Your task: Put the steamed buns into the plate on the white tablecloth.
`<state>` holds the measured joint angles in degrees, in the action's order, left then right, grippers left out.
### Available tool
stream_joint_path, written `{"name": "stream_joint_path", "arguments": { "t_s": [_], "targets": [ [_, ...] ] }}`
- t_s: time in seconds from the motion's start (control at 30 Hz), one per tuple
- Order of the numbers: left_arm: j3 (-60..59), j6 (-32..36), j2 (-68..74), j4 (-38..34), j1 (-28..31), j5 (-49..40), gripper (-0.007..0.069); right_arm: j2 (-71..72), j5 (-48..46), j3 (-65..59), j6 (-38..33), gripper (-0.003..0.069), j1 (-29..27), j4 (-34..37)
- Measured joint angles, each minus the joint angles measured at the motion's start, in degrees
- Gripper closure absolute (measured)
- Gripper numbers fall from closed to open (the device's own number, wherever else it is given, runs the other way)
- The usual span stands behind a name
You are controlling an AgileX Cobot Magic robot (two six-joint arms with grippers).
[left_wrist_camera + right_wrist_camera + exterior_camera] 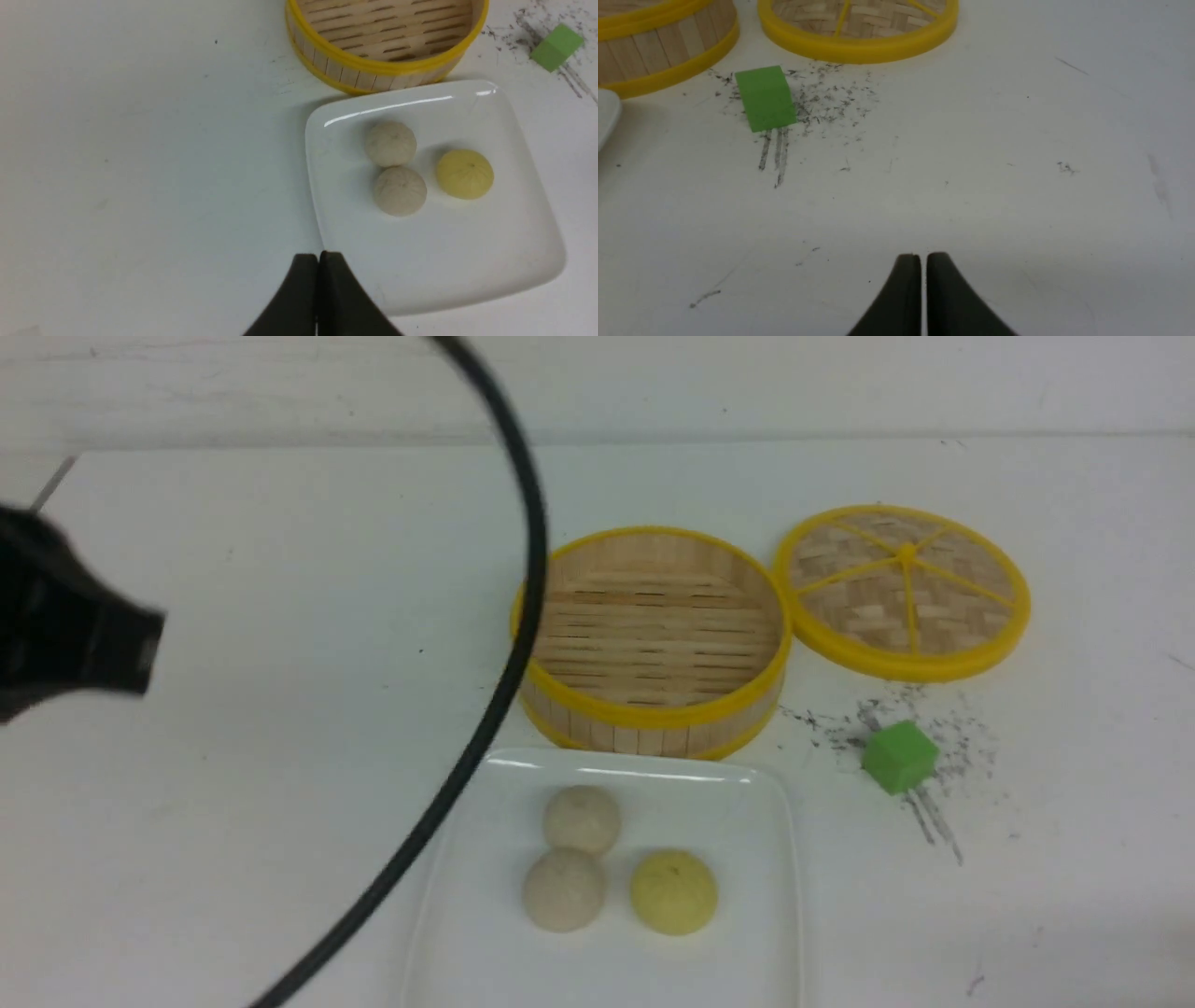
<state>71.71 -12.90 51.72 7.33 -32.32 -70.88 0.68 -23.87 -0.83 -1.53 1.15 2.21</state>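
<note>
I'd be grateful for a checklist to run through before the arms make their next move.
1. All three buns inside the plate: ok.
2. Left jaws shut, holding nothing: ok.
3. Right jaws fully shut: not ok, a narrow gap shows between the tips.
4. Lid off the basket: ok, it lies beside it.
5. Front view unobstructed: not ok, a black cable crosses it.
6. Cable clear of the plate: ok.

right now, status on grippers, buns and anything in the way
Left gripper shut, empty. Right gripper empty, nearly closed. Three buns on plate. Black cable crosses front view.
</note>
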Motion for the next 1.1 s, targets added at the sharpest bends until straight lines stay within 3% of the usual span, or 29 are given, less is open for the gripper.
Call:
{"name": "stream_joint_path", "arguments": {
  "t_s": [0.13,0.27,0.47,0.7,1.1],
  "targets": [
    [-11.6,-1.6,-9.3,-0.1,0.0,1.5,0.0603,0.0,0.0,0.0,0.0,0.0612,0.0,0.5],
    [-21.2,-3.3,-16.3,-1.0,0.0,8.5,0.0603,0.0,0.0,0.0,0.0,0.0607,0.0,1.3],
    [-40.9,-8.6,-24.1,-1.6,0.0,29.9,0.0603,0.0,0.0,0.0,0.0,0.0596,0.0,1.4],
    [-51.5,-9.1,-24.3,-1.7,0.0,52.3,0.0603,0.0,0.1,0.0,0.0,0.0587,-0.1,1.4],
    [-52.6,-9.1,-24.3,-1.5,0.0,57.0,0.0593,0.0,0.1,-0.1,0.0,0.0573,-0.1,1.4]
  ]
}}
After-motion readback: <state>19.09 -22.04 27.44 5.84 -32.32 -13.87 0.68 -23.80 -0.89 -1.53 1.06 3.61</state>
